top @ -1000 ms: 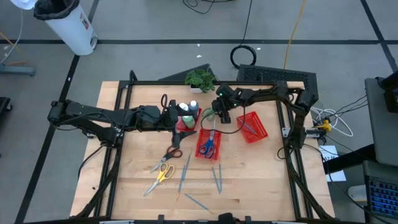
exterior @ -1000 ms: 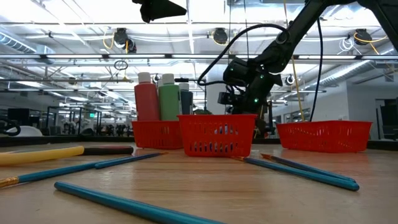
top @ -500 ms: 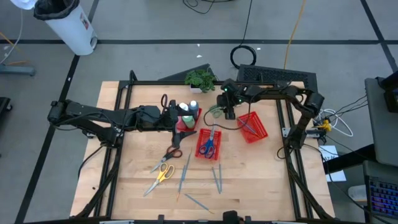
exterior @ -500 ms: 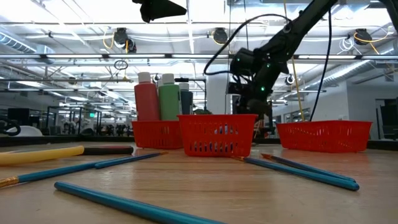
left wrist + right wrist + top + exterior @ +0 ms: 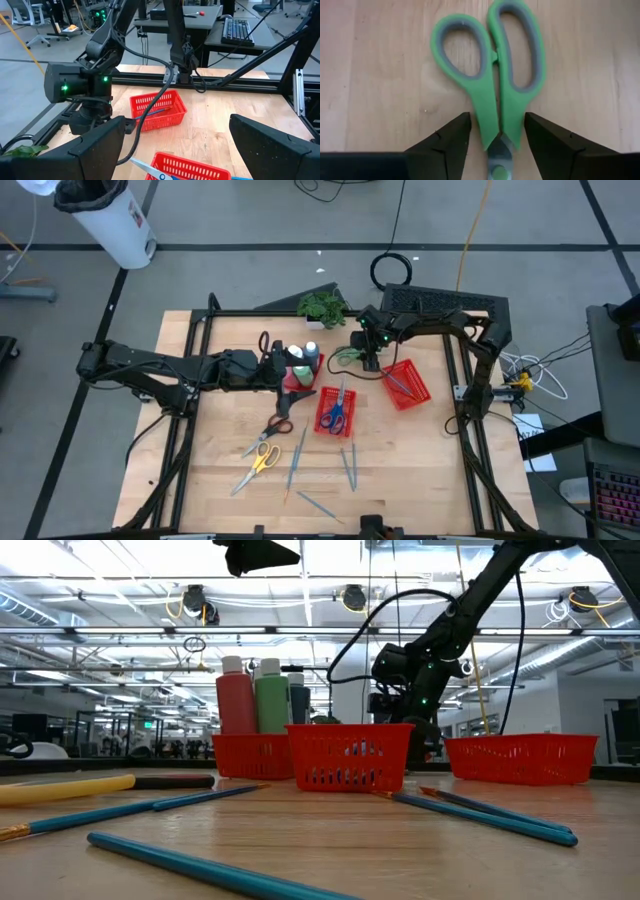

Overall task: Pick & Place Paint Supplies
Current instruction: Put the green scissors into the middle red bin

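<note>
My right wrist view shows it — green-handled scissors flat on the bench, my right pincer open astride their pivot. From above, my arm hides only part of them; the middle red tray sits nearby.

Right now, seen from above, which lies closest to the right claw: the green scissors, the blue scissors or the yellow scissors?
From the right gripper:
1. Green scissors, right under it near the plant.
2. Blue scissors, in the middle red tray.
3. Yellow scissors, on bare wood toward the front left.
</note>
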You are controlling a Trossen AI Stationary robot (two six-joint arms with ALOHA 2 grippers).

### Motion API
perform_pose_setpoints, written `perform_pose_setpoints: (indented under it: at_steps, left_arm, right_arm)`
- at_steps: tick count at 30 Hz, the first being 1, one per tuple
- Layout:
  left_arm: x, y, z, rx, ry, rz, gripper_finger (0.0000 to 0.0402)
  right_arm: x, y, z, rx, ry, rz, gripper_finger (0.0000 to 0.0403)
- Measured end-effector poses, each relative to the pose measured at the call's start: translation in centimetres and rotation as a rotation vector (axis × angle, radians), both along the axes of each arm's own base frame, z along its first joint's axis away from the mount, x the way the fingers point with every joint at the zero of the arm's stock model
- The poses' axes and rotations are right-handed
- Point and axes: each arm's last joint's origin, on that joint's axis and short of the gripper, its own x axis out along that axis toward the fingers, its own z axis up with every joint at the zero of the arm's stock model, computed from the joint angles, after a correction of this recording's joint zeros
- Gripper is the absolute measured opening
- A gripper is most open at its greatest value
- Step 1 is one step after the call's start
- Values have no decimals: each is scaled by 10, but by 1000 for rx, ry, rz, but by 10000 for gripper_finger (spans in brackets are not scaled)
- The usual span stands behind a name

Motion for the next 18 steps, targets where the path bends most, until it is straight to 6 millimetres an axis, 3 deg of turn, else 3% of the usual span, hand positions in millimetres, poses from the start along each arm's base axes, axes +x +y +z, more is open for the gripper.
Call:
perform_pose_setpoints:
  at_steps: [4, 10, 18]
  left_arm:
    - [0, 0, 0, 0, 0, 0, 365]
    - [0, 0, 0, 0, 0, 0, 365]
    - [0, 0, 0, 0, 0, 0, 365]
  right_arm:
    - [0, 0, -5, 14, 16, 0, 166]
    - [-3, -3, -6, 7, 21, 24, 93]
    - [-3, -4, -6, -26, 22, 56, 93]
